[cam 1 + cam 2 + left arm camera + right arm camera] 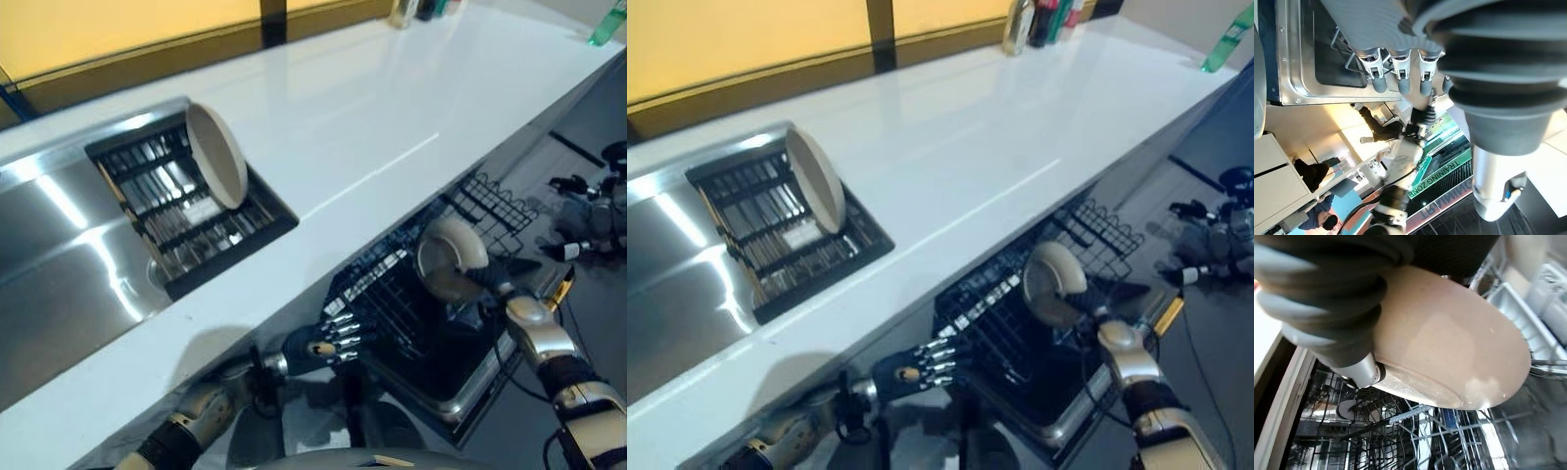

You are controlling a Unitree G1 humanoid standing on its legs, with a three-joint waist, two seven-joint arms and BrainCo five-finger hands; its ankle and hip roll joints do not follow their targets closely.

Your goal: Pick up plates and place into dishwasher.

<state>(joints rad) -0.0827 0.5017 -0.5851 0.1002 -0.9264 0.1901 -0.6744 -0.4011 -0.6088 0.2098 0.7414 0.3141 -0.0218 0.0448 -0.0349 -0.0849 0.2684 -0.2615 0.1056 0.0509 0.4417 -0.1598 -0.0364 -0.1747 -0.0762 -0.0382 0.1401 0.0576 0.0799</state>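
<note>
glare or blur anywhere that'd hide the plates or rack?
Left eye view: bright glare streaks on the steel drainboard and counter; the racked plate stays readable. Under the counter the dishwasher rack sits in shadow. Right wrist view: the held plate carries a soft sheen and looks blurred up close; the right robot hand holds it.

left hand (pixel 328 343) fingers straight; right hand (pixel 490 281) clamped, wrist raised.
</note>
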